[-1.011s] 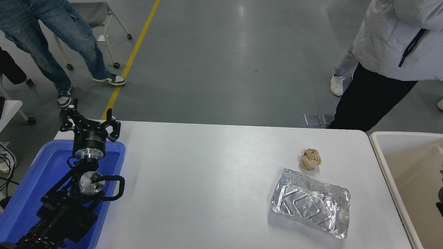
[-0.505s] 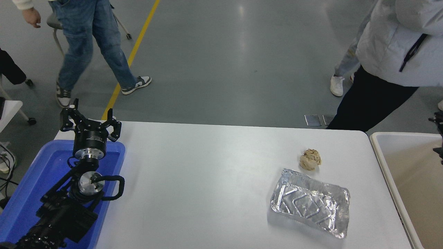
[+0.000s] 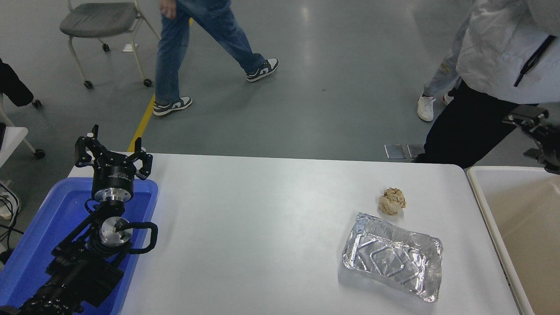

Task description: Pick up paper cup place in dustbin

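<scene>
The paper cup is not in view anywhere on the table or in the visible part of the bin. The dustbin (image 3: 503, 169), beige with a thick off-white rim, stands off the table's right end and is cut off by the picture's edge. My right gripper (image 3: 536, 131) shows only partly at the right edge, raised above the bin's far rim; nothing shows in it. My left gripper (image 3: 114, 148) is open and empty, parked at the lower left over the blue tray (image 3: 43, 227).
A crumpled tan paper ball (image 3: 392, 201) lies right of centre, with a silver foil tray (image 3: 392, 257) just in front of it. A person in a white jacket (image 3: 503, 52) stands at the far right corner. Another person (image 3: 197, 39) walks past behind, near a chair (image 3: 98, 19).
My right arm has risen along the right edge, from low over the bin to above its far rim. The person in jeans has walked to the right. The table's objects have not moved.
</scene>
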